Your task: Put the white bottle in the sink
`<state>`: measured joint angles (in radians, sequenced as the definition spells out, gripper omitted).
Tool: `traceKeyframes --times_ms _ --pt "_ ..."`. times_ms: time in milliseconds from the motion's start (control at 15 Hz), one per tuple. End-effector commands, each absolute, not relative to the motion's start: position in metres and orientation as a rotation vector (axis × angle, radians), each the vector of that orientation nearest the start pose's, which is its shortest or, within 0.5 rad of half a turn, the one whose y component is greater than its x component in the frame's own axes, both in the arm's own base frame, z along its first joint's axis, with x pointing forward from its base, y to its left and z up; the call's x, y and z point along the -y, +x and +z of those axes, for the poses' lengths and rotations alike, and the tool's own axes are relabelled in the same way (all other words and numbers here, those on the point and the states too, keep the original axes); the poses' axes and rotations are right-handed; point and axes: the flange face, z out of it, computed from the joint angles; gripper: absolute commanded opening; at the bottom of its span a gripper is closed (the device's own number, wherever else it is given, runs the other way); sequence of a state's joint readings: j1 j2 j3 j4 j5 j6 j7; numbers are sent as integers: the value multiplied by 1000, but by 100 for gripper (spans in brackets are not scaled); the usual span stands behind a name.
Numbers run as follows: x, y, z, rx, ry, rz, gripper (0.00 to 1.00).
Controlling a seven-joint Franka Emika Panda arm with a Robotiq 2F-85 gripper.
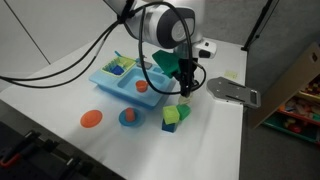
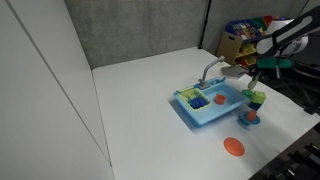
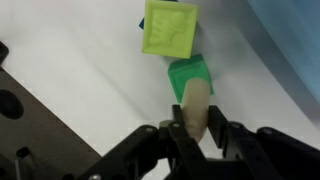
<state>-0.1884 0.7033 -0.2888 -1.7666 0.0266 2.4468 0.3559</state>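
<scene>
My gripper (image 3: 195, 128) is shut on the white bottle (image 3: 195, 105), a small cream toy bottle that points away from the wrist camera. It hangs a little above a dark green block (image 3: 190, 75) and a light green block (image 3: 168, 27) on the white table. In both exterior views the gripper (image 1: 186, 88) (image 2: 254, 85) hovers just beside the light-blue sink (image 1: 112, 85) (image 2: 205, 117), over the blocks (image 1: 175, 114) (image 2: 257, 98). The sink has a grey faucet (image 2: 210, 70) and holds small toy items.
An orange disc (image 1: 91, 118) (image 2: 233, 147) and a blue bowl (image 1: 129, 118) (image 2: 247, 118) lie in front of the sink. A grey metal plate (image 1: 232, 90) lies beyond the gripper. A wooden shelf with toys (image 1: 300, 95) stands past the table edge.
</scene>
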Motion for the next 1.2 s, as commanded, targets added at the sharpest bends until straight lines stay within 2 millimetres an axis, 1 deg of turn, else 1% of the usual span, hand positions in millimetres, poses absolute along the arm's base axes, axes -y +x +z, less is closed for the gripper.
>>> traceKeyframes --times_ms 0,67,200,333,533,800,933,1000,1067,1133 --pt "269 594 218 -1261 -3040 -31 10" --pt "261 597 226 -1247 -3040 -43 10" --pt "241 603 240 -1205 -3047 -51 10" --pt "216 608 252 -1151 -3055 -39 10" --pt "169 611 261 -1048 -3073 6 9" --pt "115 609 267 -918 -3086 78 9" --pt "97 606 270 -866 -3088 102 9" --pt "91 605 272 -850 -3089 111 9" --pt "98 615 260 -858 -3089 90 9" --pt "94 615 261 -847 -3089 93 30"
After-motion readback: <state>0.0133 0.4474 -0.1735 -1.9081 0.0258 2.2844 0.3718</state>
